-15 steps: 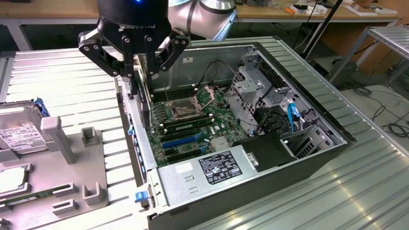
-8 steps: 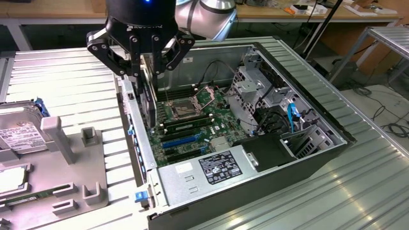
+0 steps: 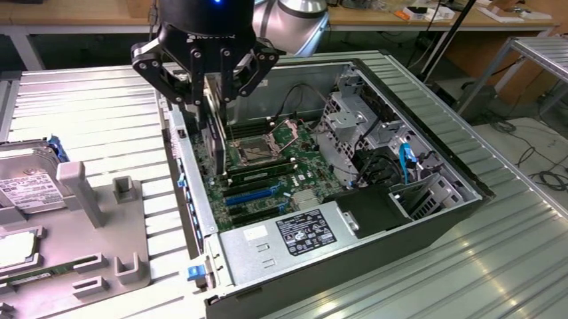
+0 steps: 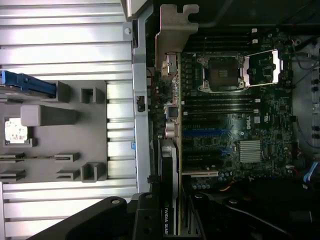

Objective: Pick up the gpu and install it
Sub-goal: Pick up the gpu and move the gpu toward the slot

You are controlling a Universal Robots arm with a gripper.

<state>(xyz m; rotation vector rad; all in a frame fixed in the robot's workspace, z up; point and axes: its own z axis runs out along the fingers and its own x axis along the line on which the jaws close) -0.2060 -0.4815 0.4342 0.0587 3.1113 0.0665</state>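
My gripper is shut on the gpu, a thin dark card that hangs on edge, long side down. It hovers inside the open computer case, along the wall on the exterior view's left. Its lower end is near the motherboard, beside the CPU socket and above the blue expansion slot. In the wrist view the gpu appears edge-on, with its silver end bracket at the case's rear wall. The gripper clamps the card from both sides. The blue slot lies just beside the card's line.
A grey parts tray lies on the slatted table at the exterior view's left. It holds a silver hard drive and a green memory stick. The power supply, drive cage and cables crowd the case.
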